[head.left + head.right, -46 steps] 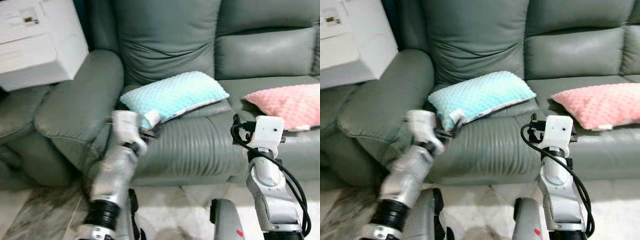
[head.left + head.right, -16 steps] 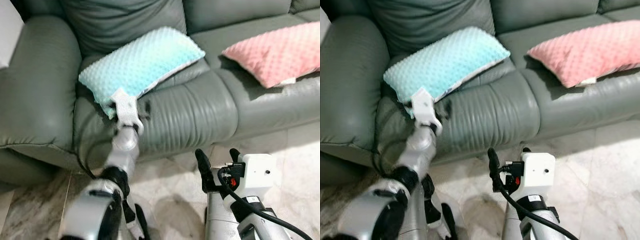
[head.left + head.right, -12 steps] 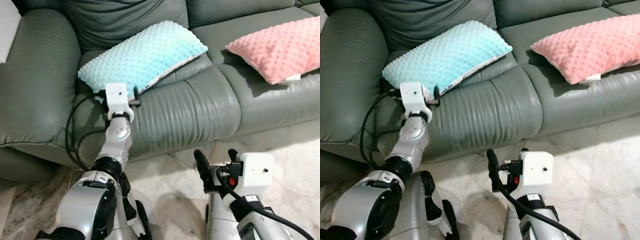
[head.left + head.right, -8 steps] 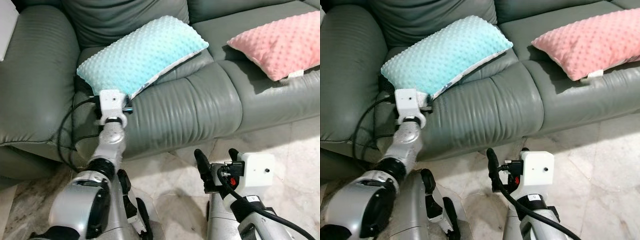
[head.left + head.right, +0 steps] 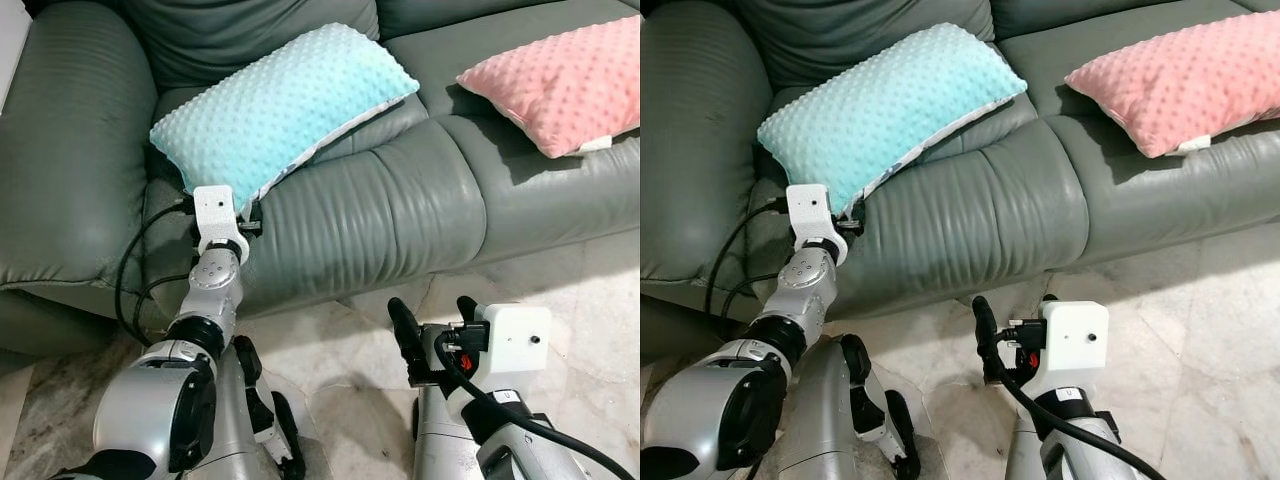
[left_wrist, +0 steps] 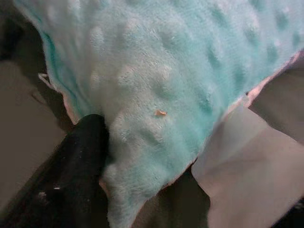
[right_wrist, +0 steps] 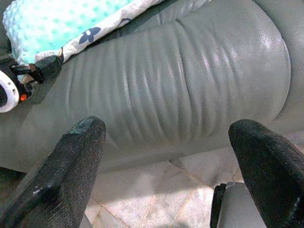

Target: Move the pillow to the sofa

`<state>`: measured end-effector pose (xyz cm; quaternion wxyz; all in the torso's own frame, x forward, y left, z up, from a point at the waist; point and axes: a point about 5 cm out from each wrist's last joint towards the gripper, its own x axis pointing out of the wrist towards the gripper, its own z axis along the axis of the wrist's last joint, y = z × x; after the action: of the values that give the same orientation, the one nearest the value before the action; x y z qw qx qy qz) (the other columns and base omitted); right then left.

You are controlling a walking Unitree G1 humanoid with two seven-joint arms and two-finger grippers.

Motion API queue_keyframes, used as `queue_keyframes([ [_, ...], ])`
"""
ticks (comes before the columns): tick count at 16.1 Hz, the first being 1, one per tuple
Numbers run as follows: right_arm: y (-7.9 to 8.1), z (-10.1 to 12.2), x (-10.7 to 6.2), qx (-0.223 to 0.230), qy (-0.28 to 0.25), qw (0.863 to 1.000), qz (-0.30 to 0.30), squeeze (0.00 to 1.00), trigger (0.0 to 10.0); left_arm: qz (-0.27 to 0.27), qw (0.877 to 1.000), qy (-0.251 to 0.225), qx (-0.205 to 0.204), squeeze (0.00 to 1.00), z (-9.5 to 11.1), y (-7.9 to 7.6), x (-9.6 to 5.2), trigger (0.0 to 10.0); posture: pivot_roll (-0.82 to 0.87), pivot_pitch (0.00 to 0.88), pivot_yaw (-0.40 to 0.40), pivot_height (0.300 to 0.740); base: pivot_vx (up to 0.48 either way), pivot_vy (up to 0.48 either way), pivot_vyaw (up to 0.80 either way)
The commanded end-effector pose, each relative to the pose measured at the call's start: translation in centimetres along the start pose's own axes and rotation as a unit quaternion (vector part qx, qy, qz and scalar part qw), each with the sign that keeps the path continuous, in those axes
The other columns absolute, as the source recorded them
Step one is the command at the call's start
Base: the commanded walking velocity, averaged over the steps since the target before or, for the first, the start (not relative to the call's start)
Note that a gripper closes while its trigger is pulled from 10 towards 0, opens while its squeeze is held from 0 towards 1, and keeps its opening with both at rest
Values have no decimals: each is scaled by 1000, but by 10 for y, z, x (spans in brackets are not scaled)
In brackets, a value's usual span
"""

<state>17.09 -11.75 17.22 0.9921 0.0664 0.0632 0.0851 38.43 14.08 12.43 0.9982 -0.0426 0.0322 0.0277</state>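
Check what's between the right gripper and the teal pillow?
Only bare sofa seat front and floor separate the right gripper from the teal pillow, per the right eye view.

We see one pillow (image 5: 280,105) on the sofa (image 5: 380,210) seat's left, another pillow (image 5: 560,80) to its right.
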Motion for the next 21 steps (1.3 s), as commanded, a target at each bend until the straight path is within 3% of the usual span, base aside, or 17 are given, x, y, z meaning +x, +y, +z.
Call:
queue_keyframes([
  [1,1,4,-4,7,-4,1000,4,992,10000,2,1000,27,-9,0,-13,5,-4,0,-328,339,144,548,0,0,0],
  [18,-1,4,2,4,-3,1000,-1,996,10000,-10,999,26,-22,0,-17,5,-6,0,-318,343,140,548,0,0,0],
  [21,0,3,3,14,-2,1000,9,996,10000,-26,999,23,-32,0,-15,-1,-5,0,-314,339,139,548,0,0,0],
])
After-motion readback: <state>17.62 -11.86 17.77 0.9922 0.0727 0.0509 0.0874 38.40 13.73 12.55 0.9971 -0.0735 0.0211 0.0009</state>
